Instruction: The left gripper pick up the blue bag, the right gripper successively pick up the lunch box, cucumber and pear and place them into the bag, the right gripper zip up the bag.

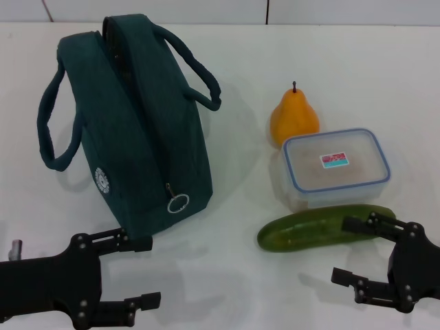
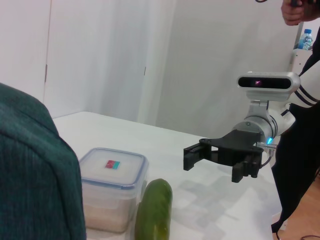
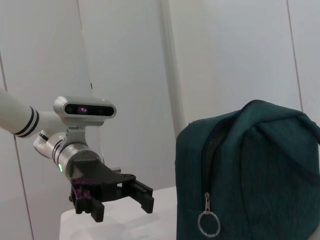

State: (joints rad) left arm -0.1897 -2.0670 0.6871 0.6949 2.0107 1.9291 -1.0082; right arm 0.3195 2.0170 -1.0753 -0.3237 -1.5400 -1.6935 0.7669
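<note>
Looking down from the head camera, I saw the blue bag (image 1: 137, 137) standing upright on the white tabletop (image 1: 227, 289) on the left side, both loop handles drooping outward and its zipper ring pull (image 1: 179, 203) hanging at the near end. My left end effector (image 1: 141, 271) sat low at the near-left edge, just in front of the bag's near end but not touching it, fingers spread apart and holding nothing. Over on the right, the lunch box (image 1: 337, 168) lay flat with its lid on, the small sticker facing up — the pear (image 1: 294, 118) stood upright just behind it, close against its far corner, and the cucumber (image 1: 320, 228) lay on its side right along the box's near edge. My right end effector (image 1: 368, 251) was at the near-right corner, released and empty, its upper finger overlapping the cucumber's right end in that view; I could not tell whether it actually touched. From the left wrist camera, the right end effector appeared hovering above the tabletop, beyond the cucumber and box. From the right wrist camera, the zip looked closed near the ring — the left end effector hung open beside the bag.
</note>
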